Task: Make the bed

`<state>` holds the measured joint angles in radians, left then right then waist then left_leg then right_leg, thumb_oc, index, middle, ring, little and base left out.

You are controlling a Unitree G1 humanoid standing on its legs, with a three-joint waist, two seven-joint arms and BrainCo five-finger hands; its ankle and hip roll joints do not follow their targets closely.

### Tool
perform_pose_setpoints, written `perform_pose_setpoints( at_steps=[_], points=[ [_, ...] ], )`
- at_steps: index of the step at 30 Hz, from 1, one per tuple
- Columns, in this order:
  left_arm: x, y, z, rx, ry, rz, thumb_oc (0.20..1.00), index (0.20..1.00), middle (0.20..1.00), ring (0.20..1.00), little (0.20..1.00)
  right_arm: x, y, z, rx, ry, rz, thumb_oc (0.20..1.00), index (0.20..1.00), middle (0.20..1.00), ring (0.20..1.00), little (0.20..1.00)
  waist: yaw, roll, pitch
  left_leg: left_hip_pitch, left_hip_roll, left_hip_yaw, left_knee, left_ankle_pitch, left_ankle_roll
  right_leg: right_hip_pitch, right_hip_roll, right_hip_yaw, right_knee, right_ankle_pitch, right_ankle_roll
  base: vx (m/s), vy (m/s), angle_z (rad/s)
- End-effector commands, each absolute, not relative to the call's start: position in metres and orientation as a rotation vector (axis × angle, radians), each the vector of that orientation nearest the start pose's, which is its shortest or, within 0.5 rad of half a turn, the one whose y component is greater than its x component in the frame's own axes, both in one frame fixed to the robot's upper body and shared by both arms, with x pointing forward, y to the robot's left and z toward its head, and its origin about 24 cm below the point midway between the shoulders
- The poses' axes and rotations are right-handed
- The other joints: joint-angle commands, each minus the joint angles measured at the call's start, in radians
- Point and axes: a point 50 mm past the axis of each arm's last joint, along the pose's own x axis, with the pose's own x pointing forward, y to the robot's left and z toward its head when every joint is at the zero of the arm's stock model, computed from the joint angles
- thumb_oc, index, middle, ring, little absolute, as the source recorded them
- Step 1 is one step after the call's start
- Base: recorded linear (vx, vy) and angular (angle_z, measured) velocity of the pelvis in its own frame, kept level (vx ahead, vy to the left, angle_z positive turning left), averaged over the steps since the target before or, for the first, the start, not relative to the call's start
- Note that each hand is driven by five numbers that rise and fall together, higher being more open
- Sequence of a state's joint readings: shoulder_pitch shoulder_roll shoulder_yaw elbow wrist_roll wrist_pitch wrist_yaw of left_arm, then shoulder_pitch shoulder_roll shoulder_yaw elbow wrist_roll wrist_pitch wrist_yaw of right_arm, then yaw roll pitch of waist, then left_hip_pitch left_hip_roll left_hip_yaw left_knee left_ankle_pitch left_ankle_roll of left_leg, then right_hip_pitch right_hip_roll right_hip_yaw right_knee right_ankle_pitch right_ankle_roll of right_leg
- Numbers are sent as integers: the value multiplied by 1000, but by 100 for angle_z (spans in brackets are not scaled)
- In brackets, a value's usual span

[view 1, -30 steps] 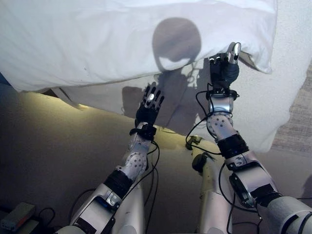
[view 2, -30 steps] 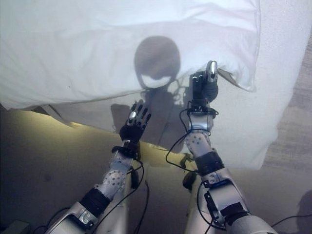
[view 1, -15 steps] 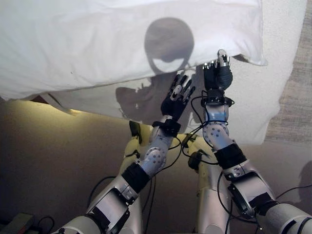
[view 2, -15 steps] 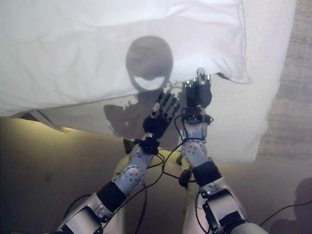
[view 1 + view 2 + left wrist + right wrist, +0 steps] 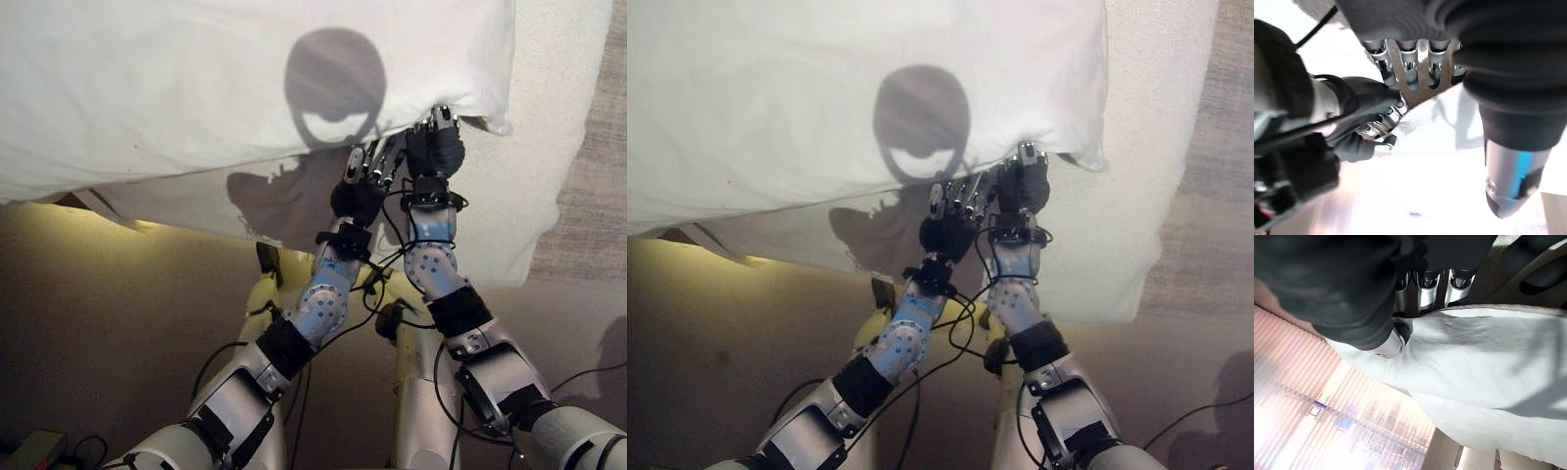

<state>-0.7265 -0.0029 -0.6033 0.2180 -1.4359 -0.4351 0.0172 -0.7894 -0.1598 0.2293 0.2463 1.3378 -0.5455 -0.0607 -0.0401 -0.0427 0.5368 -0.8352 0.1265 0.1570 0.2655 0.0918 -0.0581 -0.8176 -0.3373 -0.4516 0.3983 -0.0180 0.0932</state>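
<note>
A puffy white duvet (image 5: 196, 88) lies across the bed, its lower right corner (image 5: 495, 122) hanging over the white sheet (image 5: 529, 196) on the bed's side. My right hand (image 5: 434, 152) is at the duvet's near edge just left of that corner. In the right wrist view its thumb (image 5: 1391, 340) and curled fingers pinch the duvet's hem (image 5: 1474, 362). My left hand (image 5: 358, 196) is open with straight fingers, held right beside the right hand and just below the duvet's edge, over the sheet. In the left wrist view the left fingers (image 5: 1410, 63) point at the right hand (image 5: 1361, 132).
Brown carpet (image 5: 98, 313) runs along the bed's near side, lit by a strip of light under the bed frame. A patterned rug (image 5: 598, 196) lies at the far right. A small grey box (image 5: 34, 450) sits on the floor at the lower left.
My left hand has swung right and up until it is next to the right hand. The right hand has closed on the duvet's edge. The camera has shifted a little.
</note>
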Motion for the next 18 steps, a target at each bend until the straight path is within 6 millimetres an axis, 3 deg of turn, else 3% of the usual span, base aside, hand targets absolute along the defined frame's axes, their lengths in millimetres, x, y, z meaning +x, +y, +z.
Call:
perform_pose_setpoints(
  at_steps=[1,8,18],
  points=[
    [294,-17,228,-1292,-363,-786,1000,1000,1000,1000,1000,335,-127,253,1189,-815,308,200,200,200,200,200,10,-5,-17,27,-8,6,37,-116,-5,-32,3,43,-22,101,118,0,0,0],
    [301,-5,236,-1297,-426,-728,1000,1000,1000,1000,1000,336,-127,254,1183,-814,308,200,200,200,200,200,9,-8,-17,25,-4,3,35,-116,-8,-33,6,42,-26,102,118,0,0,0],
    [309,27,253,-1319,-580,-617,1000,1000,1000,1000,1000,336,-132,253,1192,-824,289,200,200,200,200,200,13,-3,-17,14,0,0,48,-121,-9,-40,8,36,-18,99,117,0,0,0]
  ],
)
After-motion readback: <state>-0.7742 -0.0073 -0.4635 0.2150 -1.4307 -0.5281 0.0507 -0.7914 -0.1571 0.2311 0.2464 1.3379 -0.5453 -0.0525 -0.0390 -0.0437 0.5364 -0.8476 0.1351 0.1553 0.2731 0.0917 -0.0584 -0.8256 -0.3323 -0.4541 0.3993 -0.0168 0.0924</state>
